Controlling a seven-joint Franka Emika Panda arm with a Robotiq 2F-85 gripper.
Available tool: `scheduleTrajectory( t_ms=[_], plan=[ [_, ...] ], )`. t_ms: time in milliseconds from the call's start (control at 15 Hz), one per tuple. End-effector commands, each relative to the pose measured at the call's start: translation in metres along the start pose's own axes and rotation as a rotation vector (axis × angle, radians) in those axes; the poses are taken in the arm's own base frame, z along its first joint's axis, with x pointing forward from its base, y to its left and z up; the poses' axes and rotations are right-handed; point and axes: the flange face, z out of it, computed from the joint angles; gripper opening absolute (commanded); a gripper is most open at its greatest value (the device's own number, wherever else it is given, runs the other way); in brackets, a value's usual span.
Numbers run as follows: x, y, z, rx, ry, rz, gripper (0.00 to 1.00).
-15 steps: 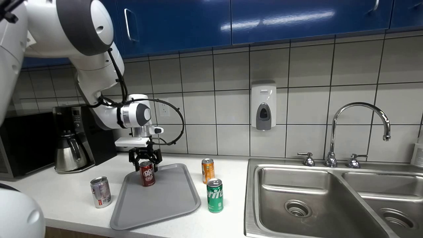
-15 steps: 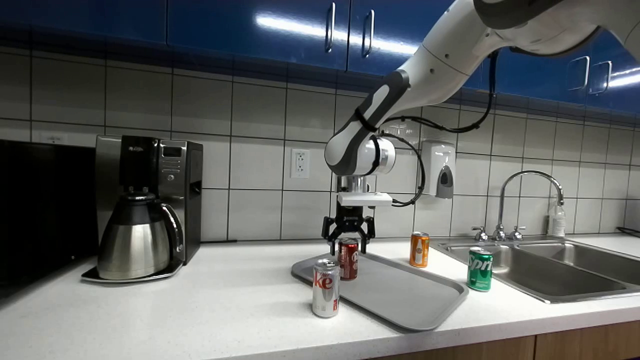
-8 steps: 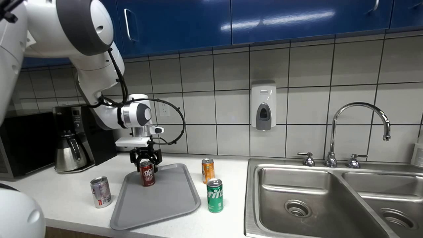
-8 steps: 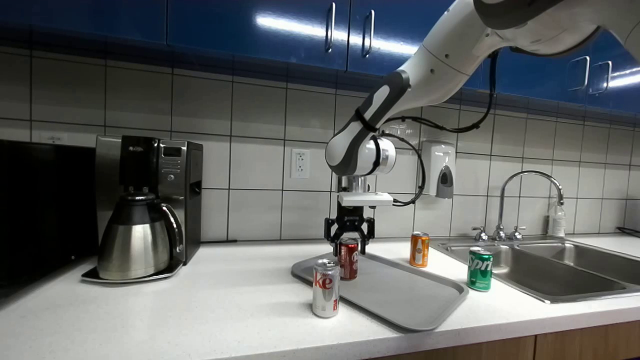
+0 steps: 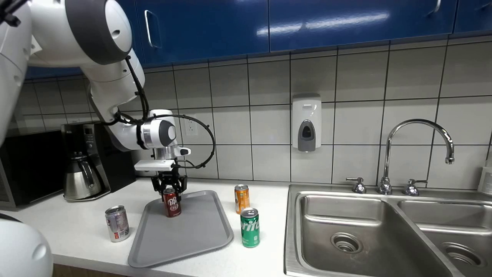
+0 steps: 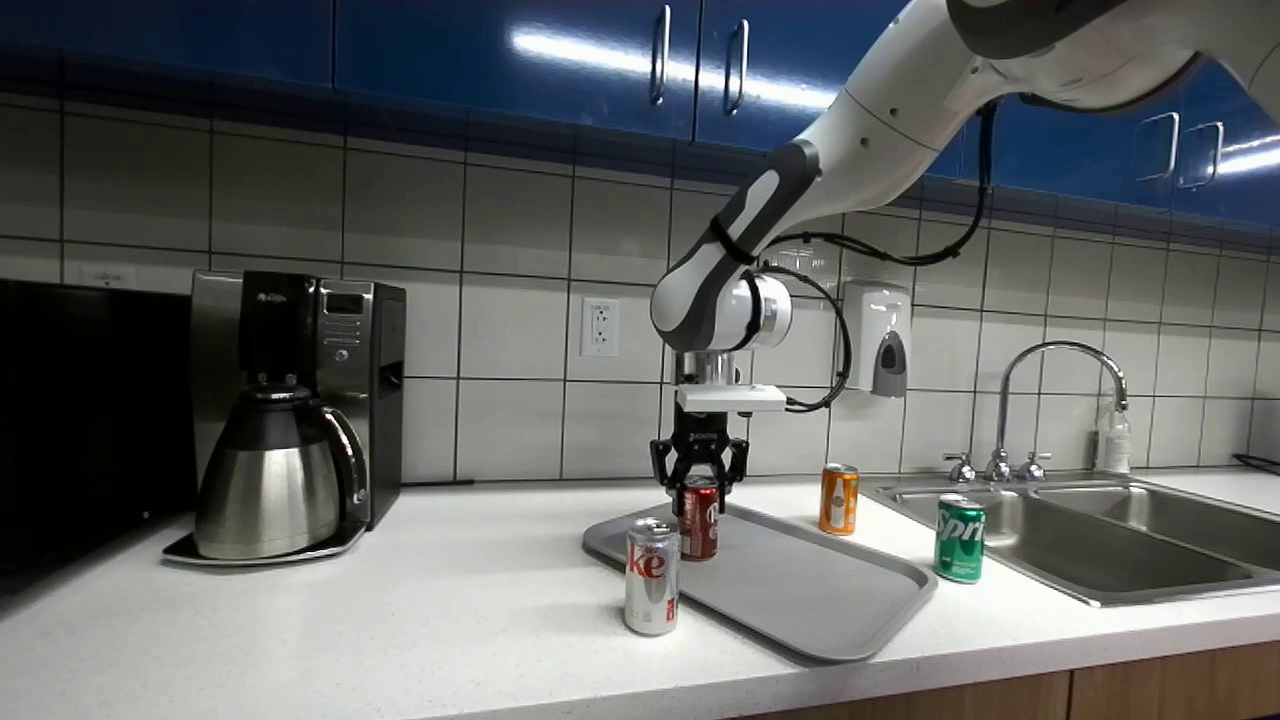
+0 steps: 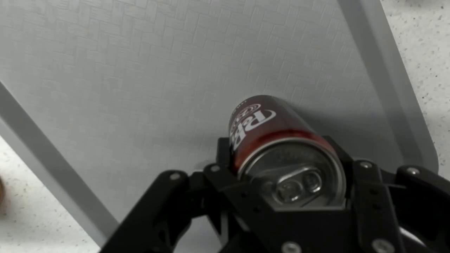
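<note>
A dark red Dr Pepper can (image 5: 172, 207) stands upright near the back of the grey tray (image 5: 188, 238). My gripper (image 6: 699, 508) points straight down over it, with the fingers closed against its two sides near the top. In the wrist view the can (image 7: 262, 117) fills the space between the black fingers (image 7: 223, 151), its lid and pull tab facing the camera. Its base appears to rest on the tray. A silver Diet Coke can (image 6: 651, 585) is on the counter beside the tray. Past the opposite side stand an orange can (image 6: 839, 500) and a green Sprite can (image 6: 960, 540).
A coffee maker (image 6: 360, 380) with a steel carafe (image 6: 270, 485) stands at the left of the white counter (image 6: 400, 620). The double sink (image 5: 346, 227) and its curved faucet (image 5: 419, 123) are at the right. A soap dispenser (image 5: 306, 123) hangs on the tiles, under blue cabinets (image 5: 215, 27).
The fingers have drawn together from either side onto the Dr Pepper can, which has shifted very slightly. The arm has hardly moved, and the other cans and the tray are where they were.
</note>
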Motion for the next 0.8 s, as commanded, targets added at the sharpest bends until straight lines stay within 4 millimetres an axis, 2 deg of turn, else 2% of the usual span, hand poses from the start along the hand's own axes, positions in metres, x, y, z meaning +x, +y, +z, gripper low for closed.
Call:
scheduleTrajectory(
  t_ms=[0, 333, 733],
  plan=[
    [-0.005, -0.003, -0.02, -0.012, -0.002, 0.003, 0.38],
    [-0.004, -0.013, -0.045, -0.013, 0.023, -0.014, 0.38],
    [0.001, -0.044, -0.077, 0.008, 0.063, -0.055, 0.38]
  ],
)
